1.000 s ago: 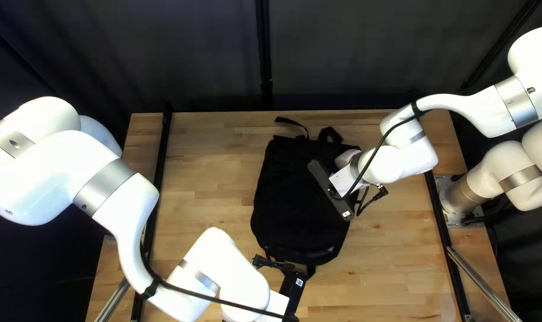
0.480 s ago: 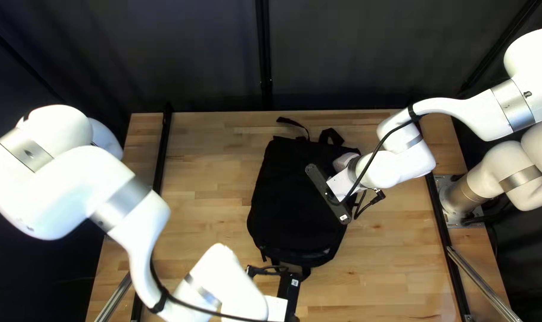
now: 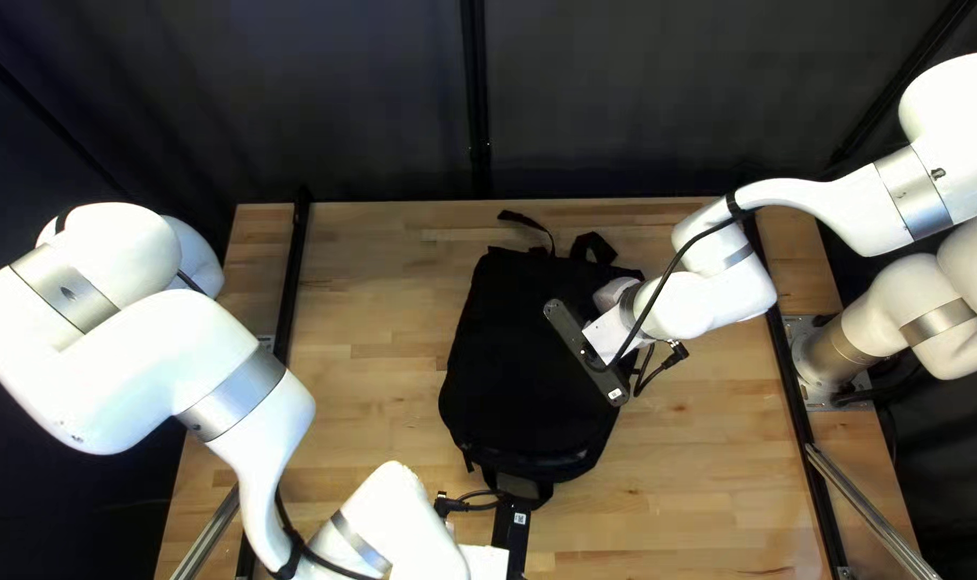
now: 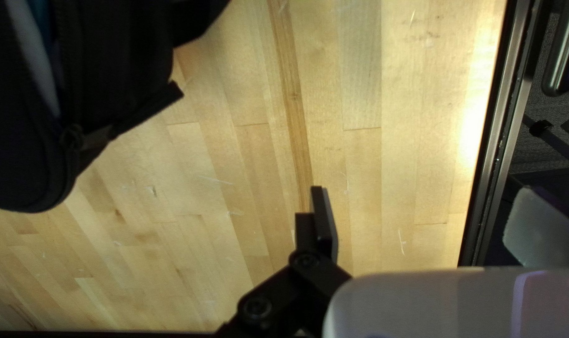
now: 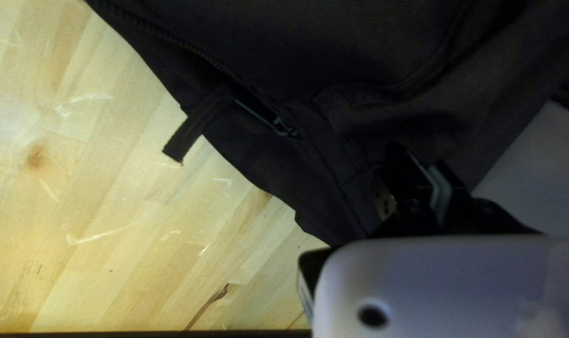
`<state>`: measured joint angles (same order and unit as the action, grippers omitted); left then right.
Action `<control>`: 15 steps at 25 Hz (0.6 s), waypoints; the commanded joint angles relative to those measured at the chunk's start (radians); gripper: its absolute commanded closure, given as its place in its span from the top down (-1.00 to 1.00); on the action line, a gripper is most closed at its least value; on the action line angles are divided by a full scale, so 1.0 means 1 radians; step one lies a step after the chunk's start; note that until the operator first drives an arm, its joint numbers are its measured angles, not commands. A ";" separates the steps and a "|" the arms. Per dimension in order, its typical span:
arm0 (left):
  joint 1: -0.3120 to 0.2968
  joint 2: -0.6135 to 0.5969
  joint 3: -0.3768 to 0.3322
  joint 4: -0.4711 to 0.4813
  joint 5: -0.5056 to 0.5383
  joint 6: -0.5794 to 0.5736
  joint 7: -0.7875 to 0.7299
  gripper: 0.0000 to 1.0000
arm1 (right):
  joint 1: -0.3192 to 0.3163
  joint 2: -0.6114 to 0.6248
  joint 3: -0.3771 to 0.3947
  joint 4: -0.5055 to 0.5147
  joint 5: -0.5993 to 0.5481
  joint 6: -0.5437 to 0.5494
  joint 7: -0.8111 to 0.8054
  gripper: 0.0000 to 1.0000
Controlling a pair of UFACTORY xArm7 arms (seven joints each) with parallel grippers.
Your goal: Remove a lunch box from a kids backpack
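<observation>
Backpack [image 3: 515, 371] slightly farther left

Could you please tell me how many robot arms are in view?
2: my left arm, at the table's near edge, and my right arm, over the black backpack.
</observation>
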<state>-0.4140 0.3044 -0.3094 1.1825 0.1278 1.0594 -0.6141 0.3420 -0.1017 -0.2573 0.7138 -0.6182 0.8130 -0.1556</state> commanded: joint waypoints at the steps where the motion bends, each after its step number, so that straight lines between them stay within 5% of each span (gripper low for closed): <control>1: 0.000 0.000 0.000 0.000 0.000 0.000 0.000 1.00 | -0.003 0.006 -0.006 0.001 0.004 -0.012 -0.014 -1.00; 5: 0.000 0.017 0.012 0.018 -0.007 -0.002 -0.050 1.00 | -0.009 0.003 -0.012 -0.003 -0.001 -0.021 -0.020 -1.00; 15: -0.194 0.079 0.061 0.101 0.264 0.136 -0.533 1.00 | -0.014 -0.007 -0.021 -0.024 0.002 -0.042 -0.039 -1.00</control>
<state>-0.5429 0.3649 -0.2564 1.2619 0.3111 1.1414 -1.0420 0.3302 -0.1078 -0.2749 0.6971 -0.6142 0.7791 -0.1946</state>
